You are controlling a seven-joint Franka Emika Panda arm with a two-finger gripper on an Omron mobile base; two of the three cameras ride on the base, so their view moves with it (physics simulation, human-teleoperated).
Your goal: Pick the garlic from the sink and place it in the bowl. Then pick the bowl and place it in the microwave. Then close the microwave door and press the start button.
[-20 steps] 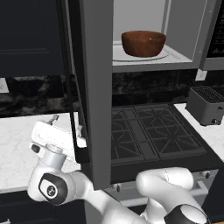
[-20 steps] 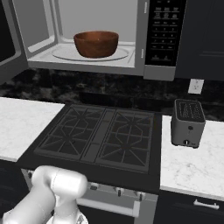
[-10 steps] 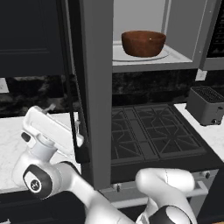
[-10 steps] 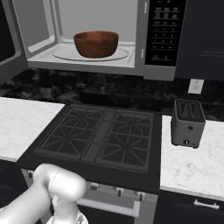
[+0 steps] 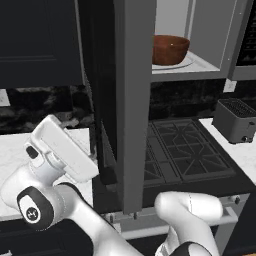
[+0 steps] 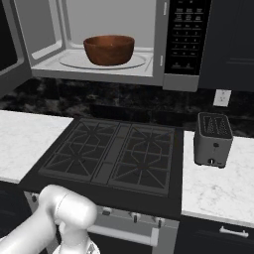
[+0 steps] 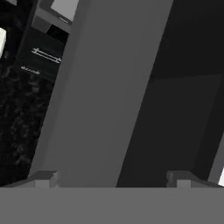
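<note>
The microwave [image 6: 163, 59] stands open, and the reddish-brown bowl [image 6: 109, 49] rests on its glass turntable [image 6: 74, 60]; the bowl [image 5: 170, 48] also shows past the door's edge. The garlic is hidden from view and the sink is out of view. The microwave door [image 5: 132, 100] swings out toward me, edge-on. My white hand [image 5: 65, 148] sits low on the left, close to the door's outer side. In the hand view my gripper [image 7: 113, 179] is open, and the door's grey frame [image 7: 100, 87] and dark window [image 7: 183, 109] are right in front of it.
A dark button panel [image 6: 186, 34] is on the microwave's right. Below lies a black gas stove [image 6: 114, 154] between white marble counters [image 6: 218, 183]. A small grey toaster [image 6: 213, 139] stands on the right counter. Dark cabinets [image 5: 35, 40] hang at left.
My hand has tilted and shifted right, closer to the door's outer face, while the elbow swung left. Bowl stands as before, but the door has swung further closed.
</note>
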